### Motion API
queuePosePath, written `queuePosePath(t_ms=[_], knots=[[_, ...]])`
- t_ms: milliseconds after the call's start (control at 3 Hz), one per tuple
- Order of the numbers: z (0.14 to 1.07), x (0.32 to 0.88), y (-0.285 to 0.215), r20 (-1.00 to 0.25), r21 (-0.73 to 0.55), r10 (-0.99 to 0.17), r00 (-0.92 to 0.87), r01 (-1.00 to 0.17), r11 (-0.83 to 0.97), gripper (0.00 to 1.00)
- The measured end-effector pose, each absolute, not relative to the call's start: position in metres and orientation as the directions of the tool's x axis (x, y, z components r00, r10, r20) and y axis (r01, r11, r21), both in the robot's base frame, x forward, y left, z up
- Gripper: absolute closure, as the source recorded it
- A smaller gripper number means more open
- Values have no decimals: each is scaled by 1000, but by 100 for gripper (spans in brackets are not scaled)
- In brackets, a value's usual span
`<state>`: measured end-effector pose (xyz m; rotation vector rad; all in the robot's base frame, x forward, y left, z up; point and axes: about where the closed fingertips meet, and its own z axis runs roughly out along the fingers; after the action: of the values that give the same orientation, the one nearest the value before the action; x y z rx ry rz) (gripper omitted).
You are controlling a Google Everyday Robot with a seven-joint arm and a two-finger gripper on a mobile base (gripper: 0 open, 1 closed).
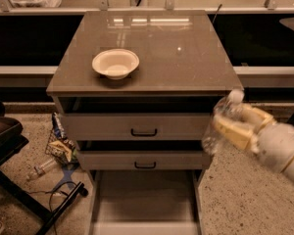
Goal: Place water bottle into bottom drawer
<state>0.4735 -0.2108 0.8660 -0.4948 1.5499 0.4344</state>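
While the bottom drawer (144,199) stands pulled out nearest to us with no bottle in it, the placing is not yet done. Our pincer (231,129) is closed around the water bottle (214,137), tilted, in the air beside the right front corner of the cabinet (103,127). We judge that moving over, lowering and releasing remain. Farther, a bowl (115,62) rests on the bench (186,58).

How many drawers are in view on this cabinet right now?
3, stacked: top drawer, middle drawer below it, and the bottom drawer pulled open lowest. The hand holds the water bottle just right of the cabinet, at top-drawer height.
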Motion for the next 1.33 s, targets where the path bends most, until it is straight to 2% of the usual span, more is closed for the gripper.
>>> queuePosePath(t_ms=[667,1333], knots=[[721,432,-170,-998,-53,-15,58,-719,693,100],[628,425,-123,-995,-70,-96,19,-824,562,100]])
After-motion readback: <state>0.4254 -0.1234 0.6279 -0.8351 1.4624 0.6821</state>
